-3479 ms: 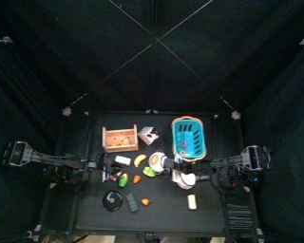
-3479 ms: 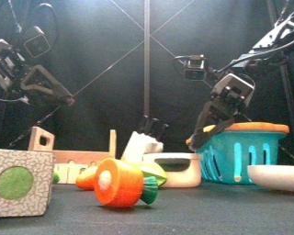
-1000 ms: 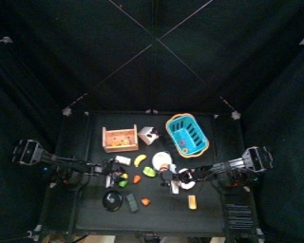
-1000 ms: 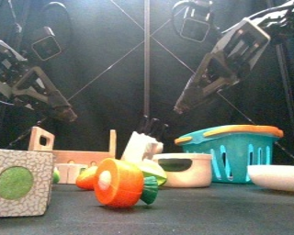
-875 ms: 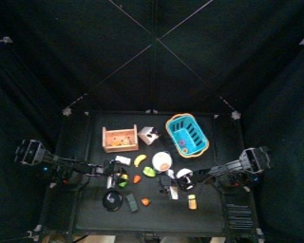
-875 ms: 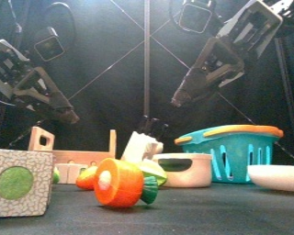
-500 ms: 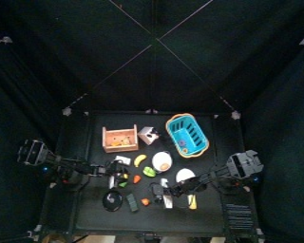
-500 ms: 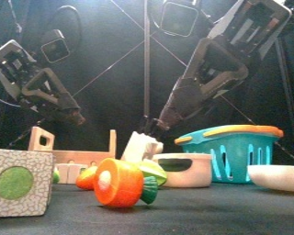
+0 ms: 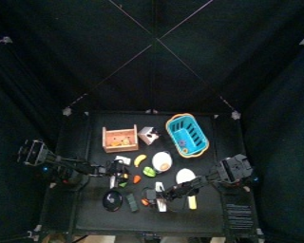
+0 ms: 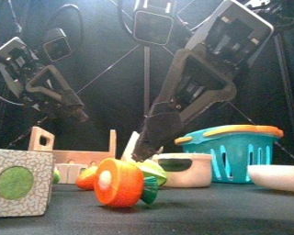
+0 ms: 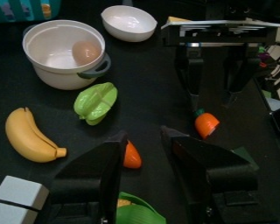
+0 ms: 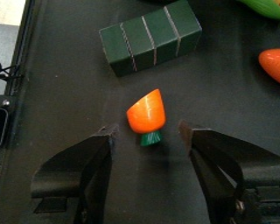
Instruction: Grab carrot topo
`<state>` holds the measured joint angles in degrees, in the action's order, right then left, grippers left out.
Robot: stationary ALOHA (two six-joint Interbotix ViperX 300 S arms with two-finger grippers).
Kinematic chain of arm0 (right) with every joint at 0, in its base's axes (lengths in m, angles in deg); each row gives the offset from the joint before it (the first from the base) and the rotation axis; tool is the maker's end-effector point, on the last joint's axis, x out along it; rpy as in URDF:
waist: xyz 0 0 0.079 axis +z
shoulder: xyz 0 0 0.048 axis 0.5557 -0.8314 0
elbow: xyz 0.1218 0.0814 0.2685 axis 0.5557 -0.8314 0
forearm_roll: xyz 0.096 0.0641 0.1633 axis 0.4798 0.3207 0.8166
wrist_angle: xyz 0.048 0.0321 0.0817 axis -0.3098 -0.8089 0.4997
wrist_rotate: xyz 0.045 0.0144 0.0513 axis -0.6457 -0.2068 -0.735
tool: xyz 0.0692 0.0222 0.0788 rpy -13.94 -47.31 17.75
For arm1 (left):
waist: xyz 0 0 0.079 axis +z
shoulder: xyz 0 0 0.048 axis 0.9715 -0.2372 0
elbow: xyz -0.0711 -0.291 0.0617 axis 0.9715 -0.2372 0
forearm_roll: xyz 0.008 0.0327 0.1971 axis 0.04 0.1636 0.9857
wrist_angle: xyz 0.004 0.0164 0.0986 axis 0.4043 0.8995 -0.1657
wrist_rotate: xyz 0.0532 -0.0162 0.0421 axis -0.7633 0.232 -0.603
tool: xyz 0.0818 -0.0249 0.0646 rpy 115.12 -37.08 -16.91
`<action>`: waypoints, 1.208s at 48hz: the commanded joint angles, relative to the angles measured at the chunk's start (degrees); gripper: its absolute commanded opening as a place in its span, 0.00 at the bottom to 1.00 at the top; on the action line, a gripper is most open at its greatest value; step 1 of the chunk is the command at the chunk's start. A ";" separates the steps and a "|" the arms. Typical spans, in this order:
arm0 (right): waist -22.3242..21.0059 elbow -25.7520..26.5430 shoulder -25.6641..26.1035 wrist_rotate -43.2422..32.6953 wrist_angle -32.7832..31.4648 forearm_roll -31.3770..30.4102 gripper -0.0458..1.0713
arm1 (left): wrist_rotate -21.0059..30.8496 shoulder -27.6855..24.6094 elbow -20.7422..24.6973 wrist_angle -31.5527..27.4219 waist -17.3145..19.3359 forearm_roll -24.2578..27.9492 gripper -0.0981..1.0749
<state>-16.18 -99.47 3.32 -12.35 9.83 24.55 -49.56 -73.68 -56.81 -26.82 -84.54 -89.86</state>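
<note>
The carrot (image 12: 147, 111) is small and orange with a green stub, and lies on the black table beside a dark green block (image 12: 154, 37). My right gripper (image 12: 150, 150) hangs over it, open, with one jaw on each side and nothing held. The left wrist view shows the carrot (image 11: 206, 124) under the right arm's jaws. In the top view the right gripper (image 9: 158, 196) is at the table's front middle. My left gripper (image 11: 149, 166) is open and empty, back at the left (image 9: 113, 174).
A white pot (image 11: 66, 48), a white bowl (image 11: 129, 22), a green fruit (image 11: 94, 101), a banana (image 11: 28, 136) and a second orange toy (image 11: 130, 156) lie nearby. A teal basket (image 9: 186, 135) and a wooden crate (image 9: 117, 140) stand behind.
My right arm has swung left across the table's front and come down over the carrot. The left arm has hardly moved.
</note>
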 commanded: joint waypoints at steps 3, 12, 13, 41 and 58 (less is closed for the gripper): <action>0.35 2.90 -0.62 0.09 -0.53 -0.35 0.85 | 0.00 0.09 1.05 0.53 -0.09 -0.09 0.74; 0.53 5.45 -3.08 0.09 -2.72 -1.32 0.84 | 0.00 -0.09 0.79 0.53 -0.09 -0.70 0.74; 0.62 5.71 -3.34 0.09 -2.99 -1.41 0.84 | 0.00 -0.09 0.79 0.53 -0.09 -0.79 0.74; 1.32 7.91 -6.24 0.00 -6.68 -3.52 0.70 | 0.00 -0.53 0.70 0.53 0.00 -2.29 0.74; 1.58 7.29 -2.29 0.09 -8.44 -4.31 0.63 | 0.00 -0.44 0.44 0.53 0.00 -2.90 0.74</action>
<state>-14.77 -92.70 -3.09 -12.26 1.39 20.60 -49.47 -74.21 -56.90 -26.82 -84.54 -92.59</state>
